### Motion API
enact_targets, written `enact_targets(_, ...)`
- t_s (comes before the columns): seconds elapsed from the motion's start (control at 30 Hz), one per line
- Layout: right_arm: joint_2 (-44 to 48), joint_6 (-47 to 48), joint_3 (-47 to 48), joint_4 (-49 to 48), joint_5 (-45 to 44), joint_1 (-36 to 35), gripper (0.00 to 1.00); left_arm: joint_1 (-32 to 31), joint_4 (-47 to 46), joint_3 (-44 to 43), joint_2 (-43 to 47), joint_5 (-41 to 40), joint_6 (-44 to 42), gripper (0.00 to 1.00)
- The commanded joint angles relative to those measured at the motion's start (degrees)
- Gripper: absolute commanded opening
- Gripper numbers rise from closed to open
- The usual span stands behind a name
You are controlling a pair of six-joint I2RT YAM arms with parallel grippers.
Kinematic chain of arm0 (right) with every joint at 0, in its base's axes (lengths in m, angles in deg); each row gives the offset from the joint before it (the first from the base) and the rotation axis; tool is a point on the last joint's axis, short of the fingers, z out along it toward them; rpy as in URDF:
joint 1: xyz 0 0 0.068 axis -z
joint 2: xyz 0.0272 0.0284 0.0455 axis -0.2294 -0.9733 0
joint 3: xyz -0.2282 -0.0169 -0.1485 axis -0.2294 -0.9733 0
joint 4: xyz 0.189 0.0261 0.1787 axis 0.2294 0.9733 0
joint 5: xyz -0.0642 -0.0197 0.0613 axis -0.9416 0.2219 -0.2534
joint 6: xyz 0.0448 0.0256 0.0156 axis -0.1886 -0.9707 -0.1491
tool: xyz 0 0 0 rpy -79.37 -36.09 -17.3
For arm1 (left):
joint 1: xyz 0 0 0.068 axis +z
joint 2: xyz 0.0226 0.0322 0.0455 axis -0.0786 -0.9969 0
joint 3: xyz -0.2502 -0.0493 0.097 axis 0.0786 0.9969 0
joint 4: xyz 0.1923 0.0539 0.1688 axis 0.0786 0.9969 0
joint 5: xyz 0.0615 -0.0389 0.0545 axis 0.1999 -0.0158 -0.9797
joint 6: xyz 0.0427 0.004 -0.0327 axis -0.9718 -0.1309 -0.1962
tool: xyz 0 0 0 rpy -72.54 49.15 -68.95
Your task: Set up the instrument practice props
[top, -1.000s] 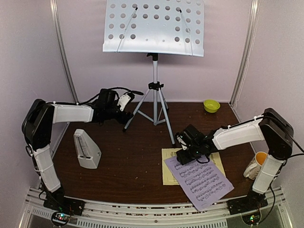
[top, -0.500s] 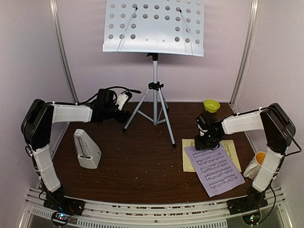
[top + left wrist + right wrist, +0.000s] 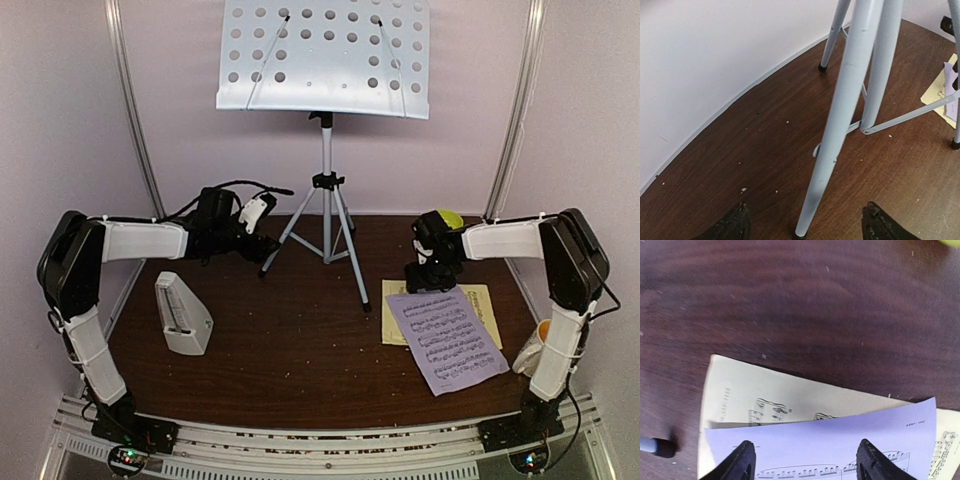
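Note:
The grey perforated music-stand desk (image 3: 325, 55) stands on its silver tripod (image 3: 326, 215) at the back middle. My left gripper (image 3: 262, 226) is open, low at the tripod's left leg. In the left wrist view the leg (image 3: 840, 135) runs down between my fingertips (image 3: 735, 222). My right gripper (image 3: 430, 276) is open at the far edge of the lilac page (image 3: 450, 340), which lies over the pale yellow page (image 3: 490, 305). In the right wrist view both fingertips (image 3: 742, 460) rest wide apart over the lilac page (image 3: 830, 440), with the yellow page (image 3: 765, 390) beyond. The metronome (image 3: 183, 315) stands at the left.
A small green bowl (image 3: 450, 218) sits just behind my right gripper at the back right. A mug with orange inside (image 3: 540, 345) stands by my right arm's base. One tripod foot (image 3: 660, 447) lies left of the pages. Walls close in on three sides.
My right gripper has moved back and to the right, and both pages have slid that way with it. My left gripper has shifted slightly left at the tripod leg.

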Motion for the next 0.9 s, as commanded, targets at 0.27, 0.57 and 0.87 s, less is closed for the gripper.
enact_targets(0.27, 7.02, 9.61, 3.3, -16.44, 18.89, -9.03, 0.76, 2.05, 5.43, -12.39, -7.17, 14.48, -3.57, 0.74)
enact_targets(0.57, -2.31, 7.95, 10.24, -16.87, 15.91, -12.99, 0.69, 2.01, 10.26, -19.09, -11.97, 16.36, -5.01, 0.63)
enact_targets(0.87, -1.9, 8.26, 8.15, -18.29, 13.91, -14.5, 0.39, 2.03, 7.49, -14.7, -9.27, 16.96, -4.25, 0.3)
